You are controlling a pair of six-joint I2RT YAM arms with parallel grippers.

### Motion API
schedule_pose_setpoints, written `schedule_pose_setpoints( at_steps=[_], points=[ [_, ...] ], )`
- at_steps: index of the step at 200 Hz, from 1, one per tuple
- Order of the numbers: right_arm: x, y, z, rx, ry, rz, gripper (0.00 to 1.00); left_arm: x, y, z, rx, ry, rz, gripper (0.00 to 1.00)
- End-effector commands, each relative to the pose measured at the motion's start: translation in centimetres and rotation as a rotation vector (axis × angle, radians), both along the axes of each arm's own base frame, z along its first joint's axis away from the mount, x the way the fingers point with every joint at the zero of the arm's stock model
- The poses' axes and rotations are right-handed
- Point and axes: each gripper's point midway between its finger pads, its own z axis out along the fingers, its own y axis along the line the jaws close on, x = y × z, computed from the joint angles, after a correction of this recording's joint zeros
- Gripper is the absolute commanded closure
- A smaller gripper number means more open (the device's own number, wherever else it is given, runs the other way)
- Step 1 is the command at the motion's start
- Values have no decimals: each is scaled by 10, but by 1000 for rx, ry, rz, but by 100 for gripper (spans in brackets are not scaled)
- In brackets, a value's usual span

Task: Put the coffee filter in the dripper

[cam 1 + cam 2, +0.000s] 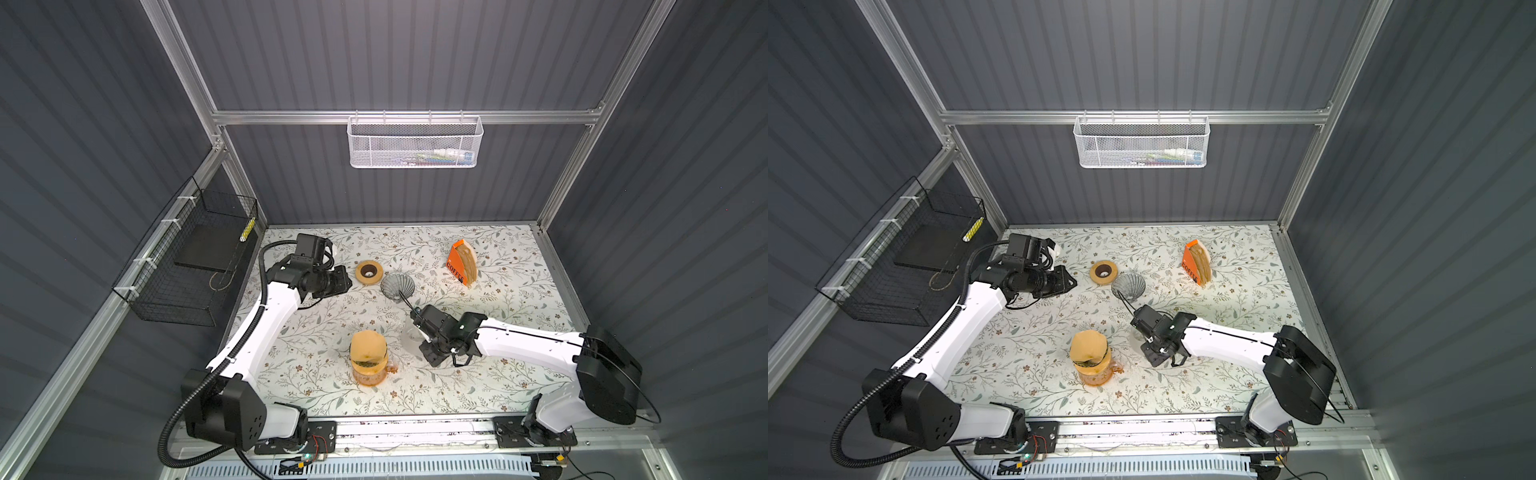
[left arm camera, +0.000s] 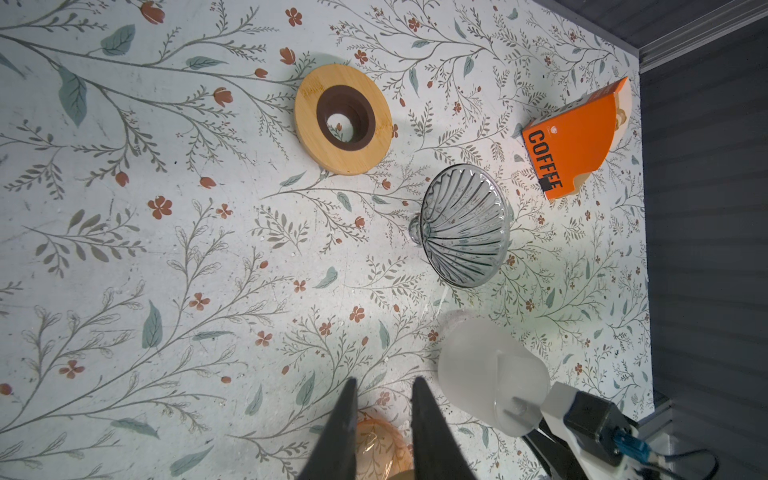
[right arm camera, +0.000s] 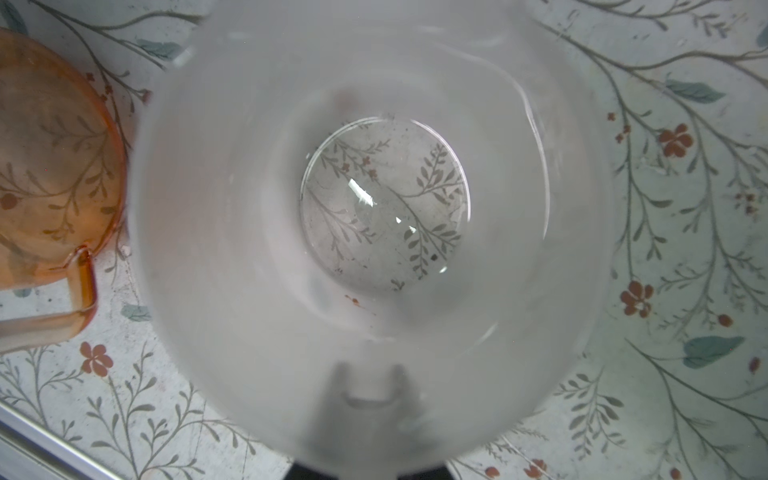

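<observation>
At far left, the left gripper (image 2: 384,384) hangs above the floral bench (image 1: 316,332), its two black fingers a narrow way apart with nothing between them. Just to its right a wooden ring (image 2: 332,156) with a dark centre lies flat. Nearer the front edge stands an orange glass pitcher (image 1: 370,374), and the brown coffee filter (image 1: 366,348) sits on its mouth, slumped over the rim. The ribbed grey glass dripper (image 1: 397,285) holds no filter. It lies just beside the wooden ring and seems tipped on its side, well apart from the filter. Right of the pitcher, the right gripper (image 2: 521,409) is clamped on the wall of a frosted glass cup (image 2: 490,365). Farthest right, an orange box (image 1: 456,264) marked COFFEE stands with more filters in it
</observation>
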Motion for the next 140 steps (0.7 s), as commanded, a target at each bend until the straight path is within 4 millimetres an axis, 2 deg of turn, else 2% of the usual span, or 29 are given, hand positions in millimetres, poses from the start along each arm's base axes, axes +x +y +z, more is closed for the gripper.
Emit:
schedule_pose_setpoints(
  at_steps=[1, 140],
  points=[
    [4, 8, 3, 23, -18, 16, 100, -1, 0, -8, 8, 24, 5, 76],
    [2, 8, -10, -11, 11, 28, 99, -1, 2, -13, 18, 30, 14, 76]
  ],
)
